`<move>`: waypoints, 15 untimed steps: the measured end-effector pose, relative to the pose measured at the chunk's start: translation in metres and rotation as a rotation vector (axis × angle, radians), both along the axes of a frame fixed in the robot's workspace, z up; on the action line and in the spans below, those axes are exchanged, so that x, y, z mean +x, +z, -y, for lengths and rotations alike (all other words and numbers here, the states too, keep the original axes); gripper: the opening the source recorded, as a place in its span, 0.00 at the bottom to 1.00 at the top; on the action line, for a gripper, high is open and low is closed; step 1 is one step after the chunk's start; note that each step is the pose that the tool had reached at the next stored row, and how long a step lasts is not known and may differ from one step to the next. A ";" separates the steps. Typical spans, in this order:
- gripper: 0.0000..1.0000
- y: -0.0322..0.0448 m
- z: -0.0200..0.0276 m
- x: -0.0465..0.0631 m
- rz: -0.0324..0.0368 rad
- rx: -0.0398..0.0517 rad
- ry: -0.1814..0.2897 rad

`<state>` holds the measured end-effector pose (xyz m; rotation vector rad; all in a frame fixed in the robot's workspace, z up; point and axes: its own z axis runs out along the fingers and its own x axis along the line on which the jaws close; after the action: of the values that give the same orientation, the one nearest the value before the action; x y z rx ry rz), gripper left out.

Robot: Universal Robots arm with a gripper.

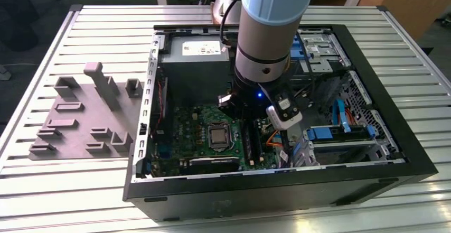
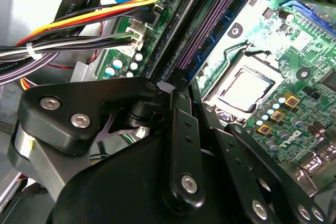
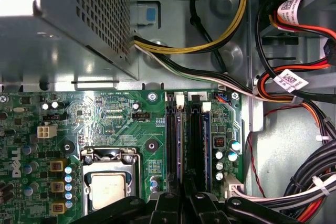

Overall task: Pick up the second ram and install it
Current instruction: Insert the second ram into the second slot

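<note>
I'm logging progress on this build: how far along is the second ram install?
Looks done: the pick-up, since the grey fixture outside the case carries no stick I can make out. In hand: the gripper hangs low over the memory slots beside the processor socket. Left: confirming the seat; I cannot tell whether the second ram is fully in its slot.

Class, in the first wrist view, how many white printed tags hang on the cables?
2. One tag on the red-and-black cables; the second tag on the black bundle nearer the motherboard. Others may be hidden.
</note>
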<state>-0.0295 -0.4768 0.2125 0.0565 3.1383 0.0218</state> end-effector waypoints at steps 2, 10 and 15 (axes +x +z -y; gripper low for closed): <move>0.14 0.0014 0.0001 0.000 -0.0002 -0.0004 0.000; 0.14 0.0031 0.0000 0.002 -0.0019 -0.0003 0.009; 0.14 0.0013 0.0000 0.002 -0.0019 0.0001 0.010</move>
<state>-0.0272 -0.4768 0.2138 0.0410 3.1405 0.0219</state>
